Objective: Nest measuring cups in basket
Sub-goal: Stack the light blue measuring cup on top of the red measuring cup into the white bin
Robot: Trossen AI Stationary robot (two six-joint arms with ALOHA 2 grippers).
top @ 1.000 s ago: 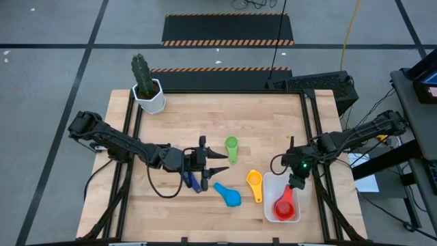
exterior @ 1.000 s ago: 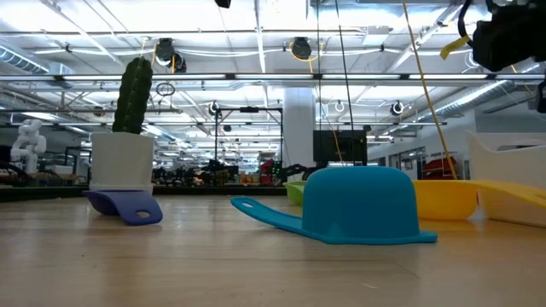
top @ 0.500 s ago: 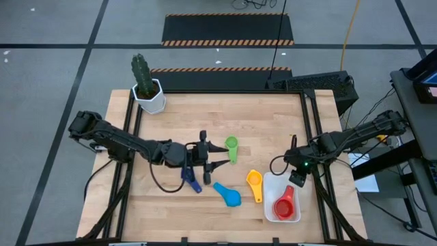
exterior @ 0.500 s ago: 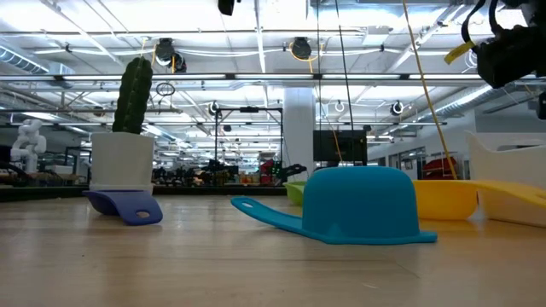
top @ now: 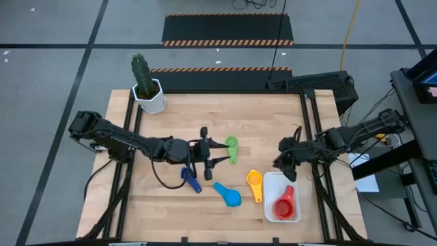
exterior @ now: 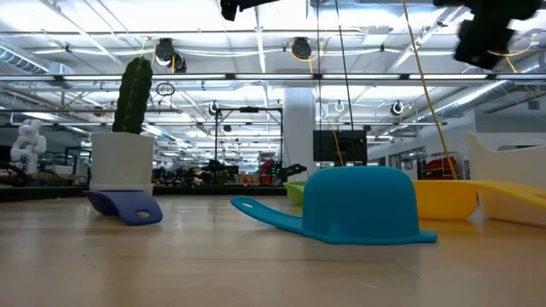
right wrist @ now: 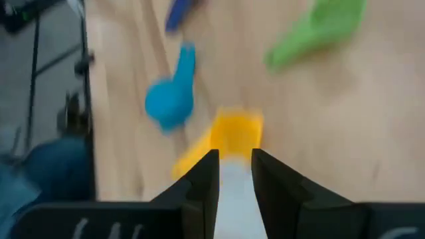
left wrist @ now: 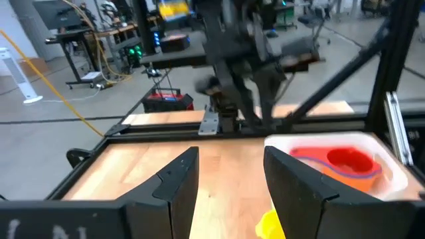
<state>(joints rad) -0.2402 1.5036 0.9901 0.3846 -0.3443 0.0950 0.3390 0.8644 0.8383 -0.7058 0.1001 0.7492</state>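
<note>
**Operator:** Red plastic is all that sits in the shallow white rectangular plastic basket (top: 271,183) so far: one round red plastic measuring cup (top: 284,207), its flat handle towards my right tool (top: 284,162). That tool hangs just beyond the basket's far rim, above the wooden surface (top: 266,130), fingers a narrow gap apart with nothing between them.

**Observer:** What's closest to it?

**Operator:** The small round yellow plastic cup (top: 254,180). In the right wrist view the yellow cup (right wrist: 234,133) lies dead ahead of the fingers. From above, it rests just beside the basket's long wall, on the side facing the left arm, long axis running roughly parallel to that wall with the handle pointing towards the near edge.

**Observer:** And the left arm?

**Operator:** My left tool (top: 216,153) is partly open and empty, reaching across mid-surface. The green plastic cup (top: 231,145) lies just past its fingertips, with the dark blue plastic cup (top: 189,178) and the lighter blue upturned plastic cup (top: 229,196) on its near side. I'd judge yellow belongs to the right arm, green to the left.
</note>
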